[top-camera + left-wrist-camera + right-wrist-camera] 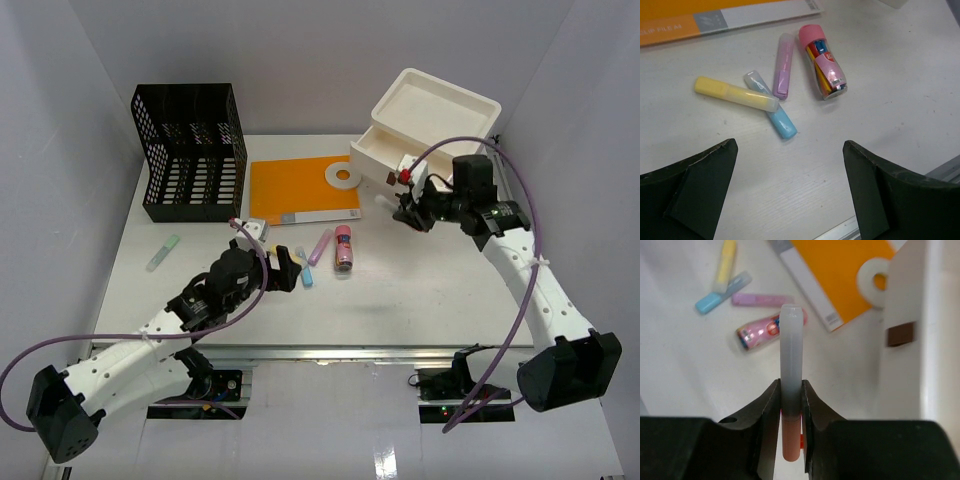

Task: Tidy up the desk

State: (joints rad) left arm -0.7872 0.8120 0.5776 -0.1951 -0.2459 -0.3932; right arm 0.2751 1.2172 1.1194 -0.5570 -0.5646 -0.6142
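Observation:
The desk point(400, 300) is a wide white tabletop. My right gripper point(405, 212) hovers in front of the white drawer box point(425, 125). In the right wrist view it point(790, 385) is shut on an orange highlighter point(791, 350) with a clear cap, held above the desk. My left gripper point(285, 268) is open and empty, low over the desk point(805, 190). Just beyond it lie a yellow highlighter point(735, 93), a blue highlighter point(782, 122), a purple highlighter point(783, 65) and a pink-capped tube of coloured items point(822, 62).
A black mesh organizer point(192, 152) stands at the back left. An orange file point(300, 187) carries a white tape ring point(342, 177). A green highlighter point(163, 253) lies at the left. The box's lowest drawer point(385, 155) stands pulled out. A metal rail point(330, 350) runs along the front edge.

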